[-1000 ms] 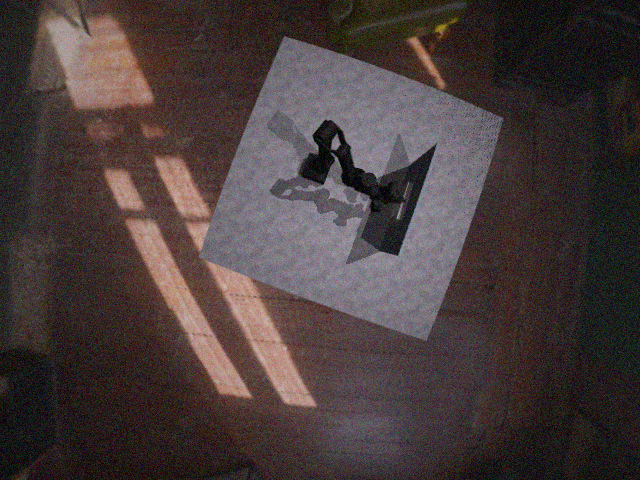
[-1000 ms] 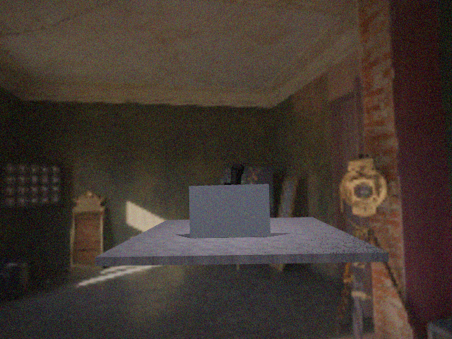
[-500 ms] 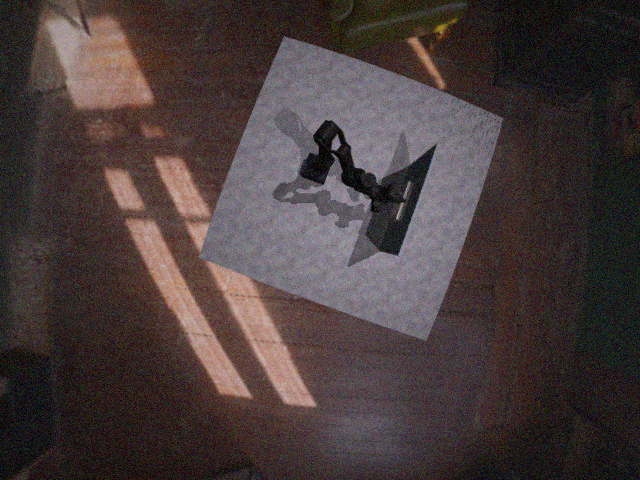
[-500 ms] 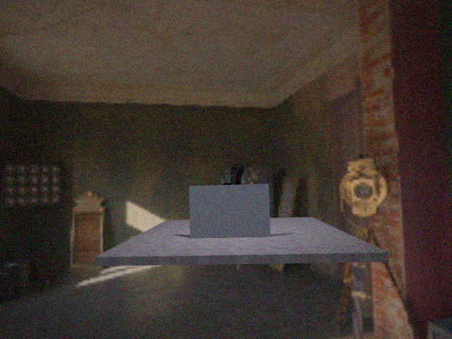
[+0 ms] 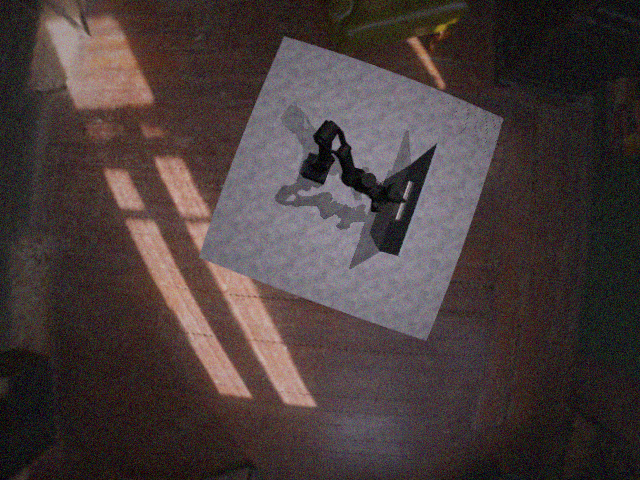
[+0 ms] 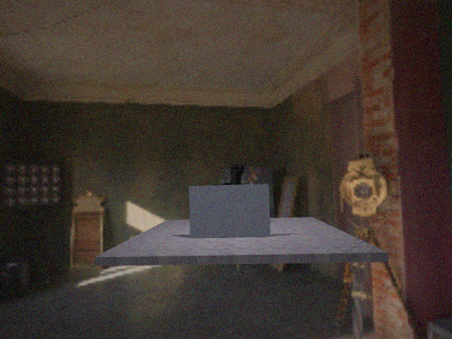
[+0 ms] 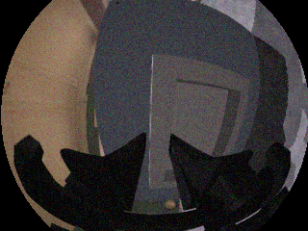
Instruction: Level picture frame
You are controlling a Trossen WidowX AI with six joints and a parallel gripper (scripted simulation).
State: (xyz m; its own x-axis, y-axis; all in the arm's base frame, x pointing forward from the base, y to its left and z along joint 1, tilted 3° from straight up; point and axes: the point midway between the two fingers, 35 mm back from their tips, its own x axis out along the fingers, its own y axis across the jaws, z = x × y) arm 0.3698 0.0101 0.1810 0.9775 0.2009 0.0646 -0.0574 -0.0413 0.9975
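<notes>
The picture frame (image 5: 408,189) (image 7: 164,96) is grey and hangs on the wall panel (image 5: 423,167) (image 6: 229,210) (image 7: 125,72). In the wrist view its top edge slopes down to the right and its left edge is near vertical; the wide lens and camera angle leave its true tilt unclear. From above it is a thin pale line. My gripper (image 5: 404,200) (image 7: 157,137) is narrowly open, with a gap between the dark tips, which overlap the frame's lower part in the wrist view. I cannot tell if they touch it. Screw and notched strip are hidden. In the exterior view the panel hides frame and gripper.
The panel stands on a pale square table (image 5: 310,258) (image 6: 241,258). The arm (image 5: 351,167) (image 6: 237,174) reaches to it from the side facing away from the exterior camera. A small tan ball-like thing (image 7: 169,204) shows low between the fingers; what it is is unclear.
</notes>
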